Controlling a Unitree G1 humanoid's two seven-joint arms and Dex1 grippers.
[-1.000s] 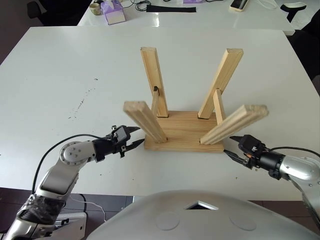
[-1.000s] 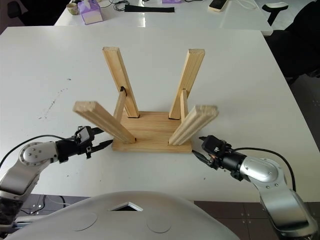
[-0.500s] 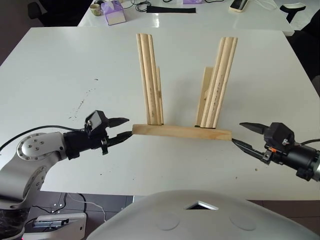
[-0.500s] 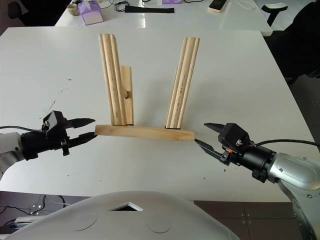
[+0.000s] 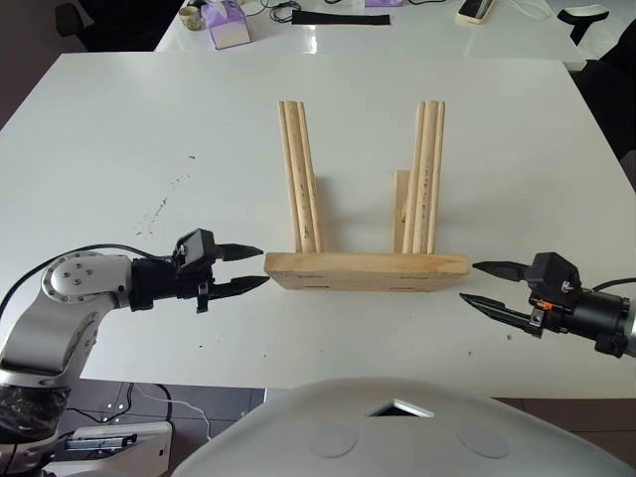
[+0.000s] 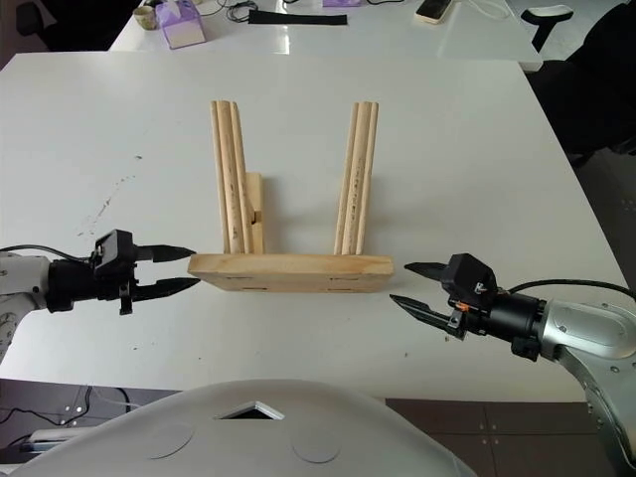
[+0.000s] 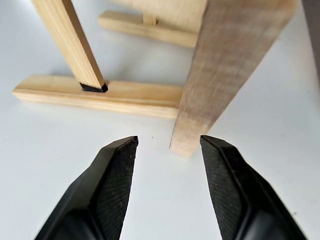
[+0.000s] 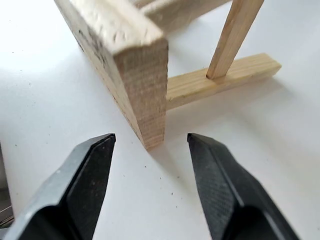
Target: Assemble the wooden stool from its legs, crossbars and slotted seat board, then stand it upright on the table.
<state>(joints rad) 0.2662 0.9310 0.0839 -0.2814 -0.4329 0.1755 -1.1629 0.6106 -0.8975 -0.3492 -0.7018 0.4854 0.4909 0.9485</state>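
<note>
1. Stool (image 5: 366, 270): lies on its side mid-table, seat board (image 5: 397, 268) on edge nearest the robot, legs (image 5: 300, 179) pointing to 12 o'clock.
2. Left gripper (image 5: 260, 266): fingers spread, holding nothing, just beside the board's 9 o'clock end.
3. Right gripper (image 5: 467, 281): spread, empty, at 3 o'clock, a small gap from the board.
4. Wrist views add a crossbar (image 7: 70, 40) socketed into a leg.
5. Table (image 5: 119, 129): white top runs wide past both grippers.
6. Lower legs sit hidden beneath the upper pair in the head views.
</note>
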